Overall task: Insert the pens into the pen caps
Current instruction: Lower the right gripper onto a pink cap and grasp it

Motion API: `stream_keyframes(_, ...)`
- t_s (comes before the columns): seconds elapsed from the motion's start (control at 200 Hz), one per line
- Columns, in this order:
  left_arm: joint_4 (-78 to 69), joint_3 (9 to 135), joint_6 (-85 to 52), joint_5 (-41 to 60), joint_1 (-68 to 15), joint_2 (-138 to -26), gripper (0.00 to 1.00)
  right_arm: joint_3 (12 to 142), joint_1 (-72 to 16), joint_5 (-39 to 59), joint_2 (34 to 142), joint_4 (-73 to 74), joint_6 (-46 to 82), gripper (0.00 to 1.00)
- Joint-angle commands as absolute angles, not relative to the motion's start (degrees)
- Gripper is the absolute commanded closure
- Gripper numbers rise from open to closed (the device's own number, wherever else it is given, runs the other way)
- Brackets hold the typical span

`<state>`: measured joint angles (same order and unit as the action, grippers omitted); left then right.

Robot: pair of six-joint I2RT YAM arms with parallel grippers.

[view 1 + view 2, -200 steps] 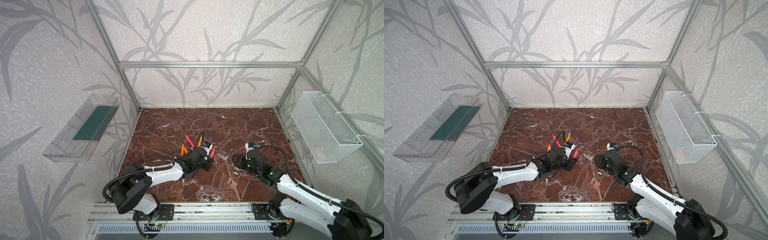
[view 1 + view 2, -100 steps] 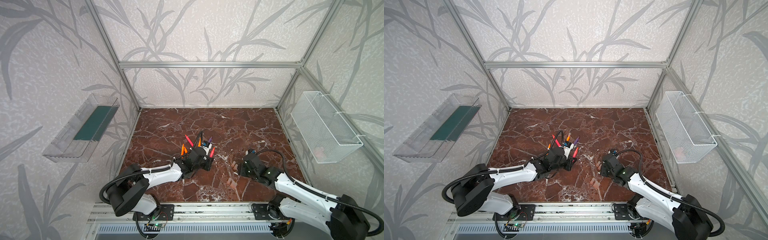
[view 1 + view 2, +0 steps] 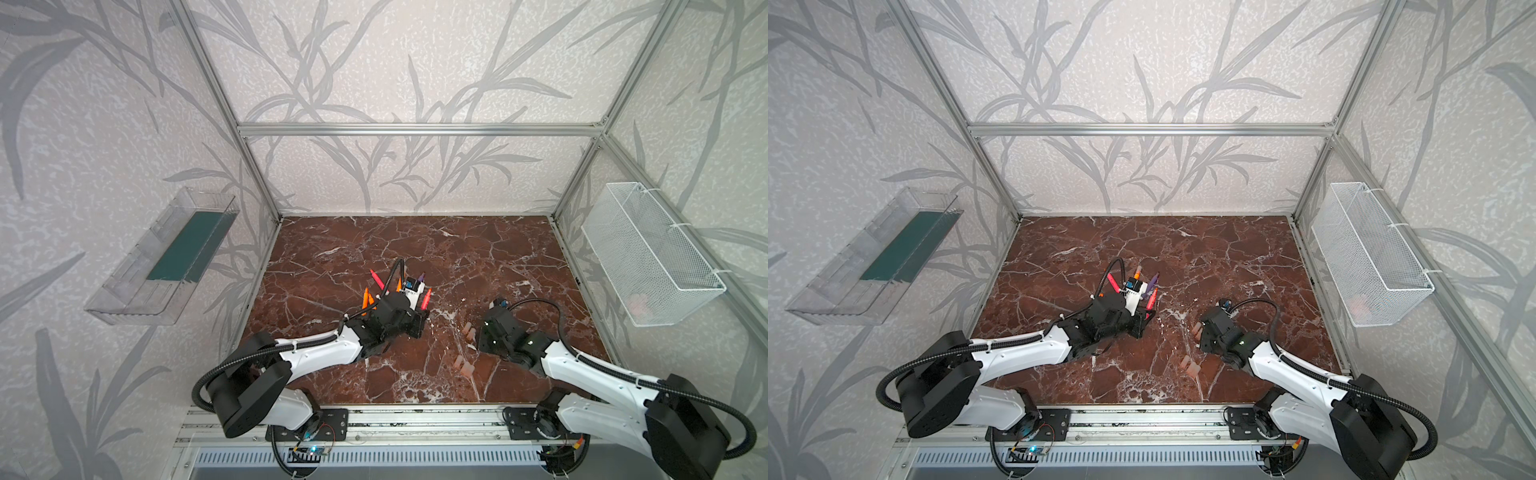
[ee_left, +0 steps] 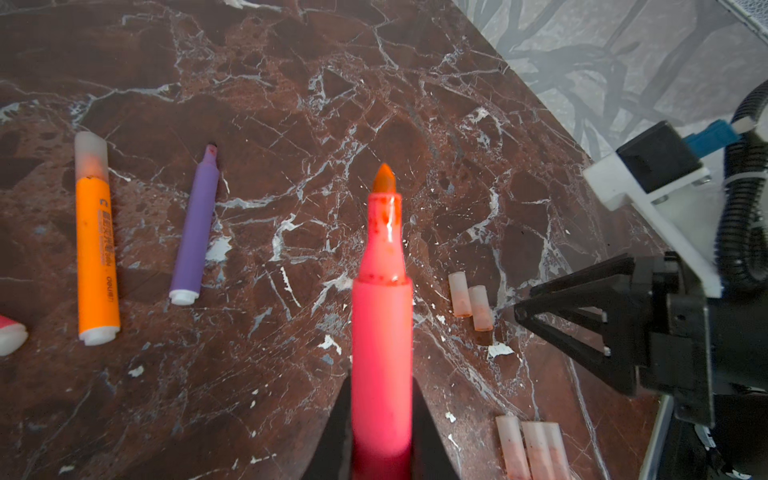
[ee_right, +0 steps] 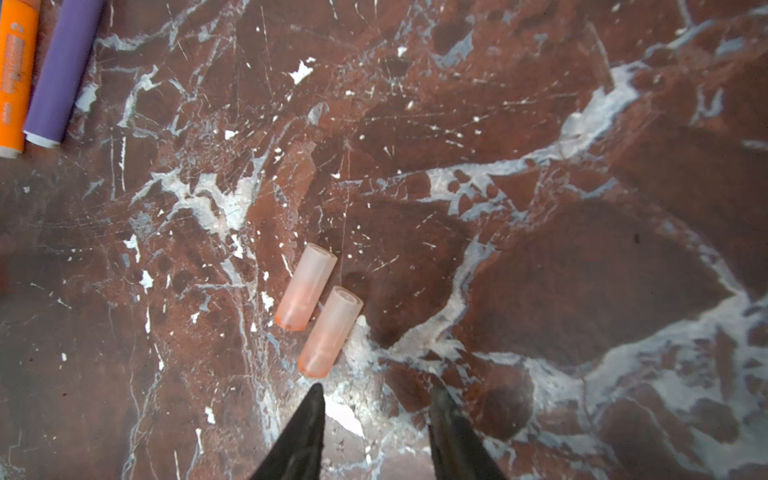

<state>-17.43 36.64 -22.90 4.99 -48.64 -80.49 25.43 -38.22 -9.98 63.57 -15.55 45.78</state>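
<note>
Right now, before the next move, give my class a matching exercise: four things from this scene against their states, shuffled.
1 pink pen
2 purple pen
3 orange pen beside it
4 right claw

A lying flat, cap on
B open, just short of two loose caps
C clamped in the left claw, tip bare
D lying flat, tip bare

Pairs: 1-C, 2-D, 3-A, 4-B

Pens (image 4: 192, 232), loose pale caps (image 5: 306, 287) alongside

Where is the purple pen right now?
The purple pen lies uncapped on the marble tabletop near the left arm: in the left wrist view, between the capped orange pen and the red-pink pen in the left gripper.
</note>
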Motion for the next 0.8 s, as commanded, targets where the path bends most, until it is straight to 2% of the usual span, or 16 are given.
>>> stream_keyframes(0.0, -19.34, 36.34, -21.34, 5.66, -48.78, -79.36, 1.0, 27.69, -38.58, -9.32, 66.04, -13.36, 45.41, 0.58)
stream_keyframes(0.245, -19.42, 35.77, -20.91, 5.01, -48.78, -77.86, 1.0, 31.7, -38.58, -9.59, 73.48, -14.21, 45.01, 0.64)
stream_keyframes(0.52, -19.69, 36.3, -20.98, 5.57, -48.8, -79.23, 1.0, 30.67, -38.58, -13.15, 72.76, -14.85, 45.54, 0.65)
stream_keyframes(0.795, -19.43, 36.06, -20.83, 5.3, -48.78, -78.44, 1.0, 32.34, -38.58, -12.7, 76.73, -14.33, 45.0, 0.68)
